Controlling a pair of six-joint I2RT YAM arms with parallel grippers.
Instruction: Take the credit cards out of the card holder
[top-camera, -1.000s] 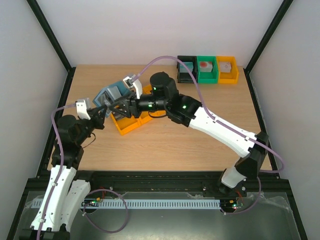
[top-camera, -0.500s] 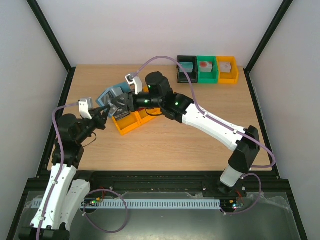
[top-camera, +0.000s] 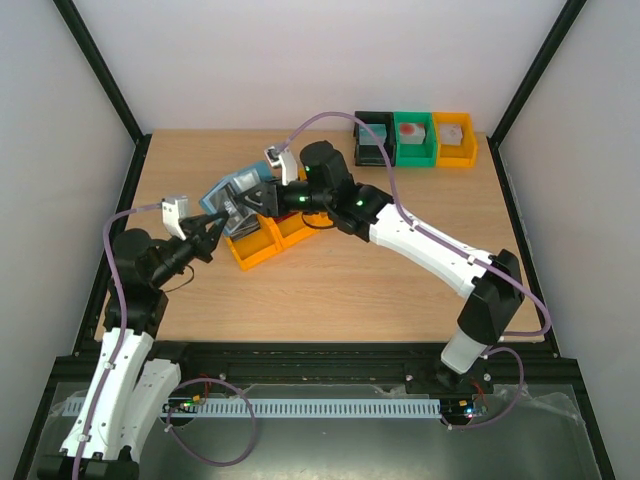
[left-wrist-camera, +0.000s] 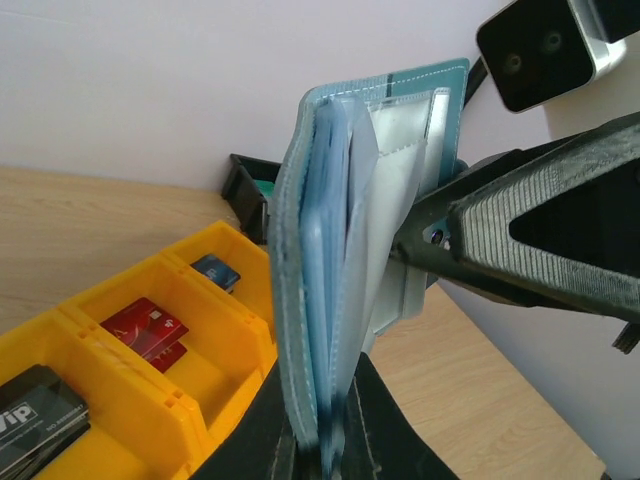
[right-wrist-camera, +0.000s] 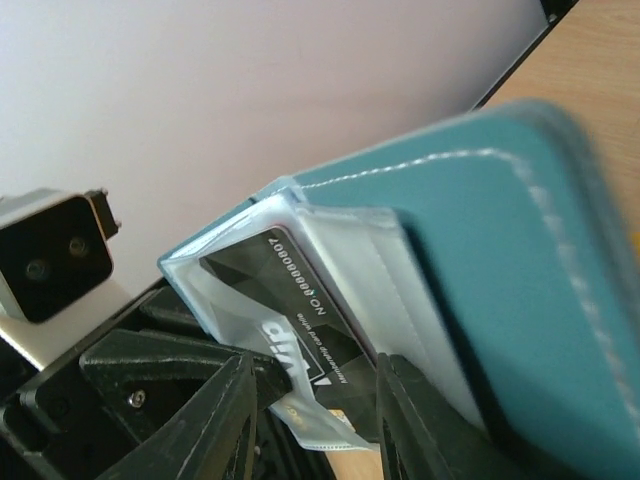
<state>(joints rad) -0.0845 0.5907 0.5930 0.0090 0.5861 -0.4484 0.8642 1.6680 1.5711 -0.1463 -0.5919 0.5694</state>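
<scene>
The teal card holder (top-camera: 235, 188) stands upright out of my left gripper (top-camera: 215, 232), which is shut on its lower edge (left-wrist-camera: 330, 440). Its clear sleeves fan open (left-wrist-camera: 395, 180). A black credit card (right-wrist-camera: 290, 310) sits in one sleeve. My right gripper (right-wrist-camera: 315, 400) straddles that card's lower corner, fingers (right-wrist-camera: 225, 410) apart. From the left wrist, a right finger (left-wrist-camera: 530, 230) touches the sleeves from the right. A red card (left-wrist-camera: 145, 328), a blue card (left-wrist-camera: 215, 270) and a black VIP card (left-wrist-camera: 35, 410) lie in the yellow tray (left-wrist-camera: 150, 400).
The yellow compartment tray (top-camera: 262, 243) sits just under both grippers, left of the table's middle. A black bin (top-camera: 373, 140), a green bin (top-camera: 413, 140) and a yellow bin (top-camera: 453, 140) stand in a row at the back right.
The right jaws have narrowed round the sleeve with the black card. The holder and both grippers have shifted a little to the right and toward the back.
</scene>
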